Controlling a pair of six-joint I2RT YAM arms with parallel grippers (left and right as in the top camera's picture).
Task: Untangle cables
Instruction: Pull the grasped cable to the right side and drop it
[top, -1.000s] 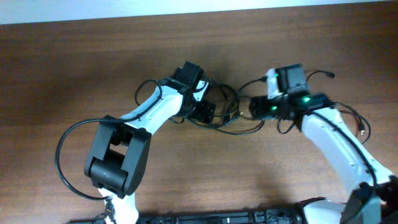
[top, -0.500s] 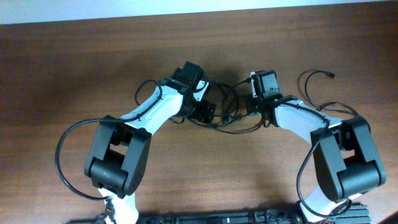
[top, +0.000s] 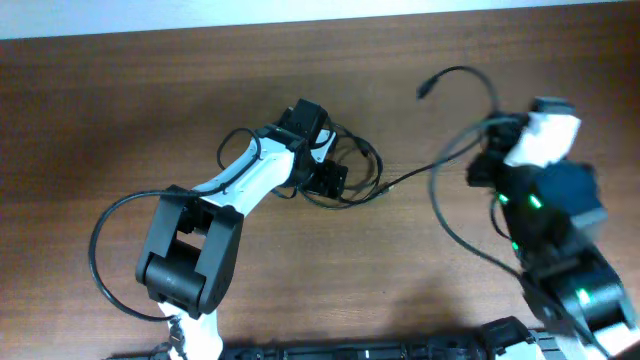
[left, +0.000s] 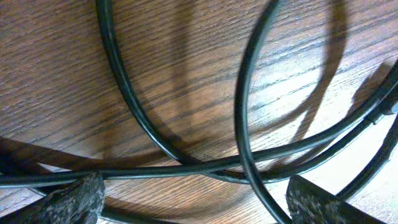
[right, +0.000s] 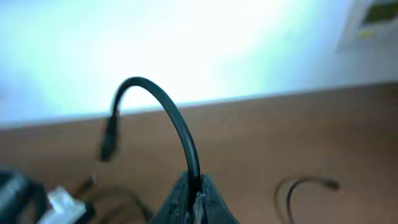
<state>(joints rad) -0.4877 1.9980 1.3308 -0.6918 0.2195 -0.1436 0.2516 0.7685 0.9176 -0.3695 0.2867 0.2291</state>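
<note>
our right pincer (right: 194, 200) pinches one cable (right: 178, 121) arching above it, our left pincer (left: 193, 205) stands spread astride the tangle of cables (left: 243, 163) just ahead of it, so we judge a strand is mid pull-out; next calls for drawing it clear steadily.

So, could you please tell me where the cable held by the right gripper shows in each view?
Overhead: the lifted cable arches at upper right, its plug end at the left.
Left wrist: cables cross on the table; which is this one cannot be told.
Right wrist: it rises at centre from the shut right gripper, curling left.
Shared landmark: the brown wooden table.
</note>
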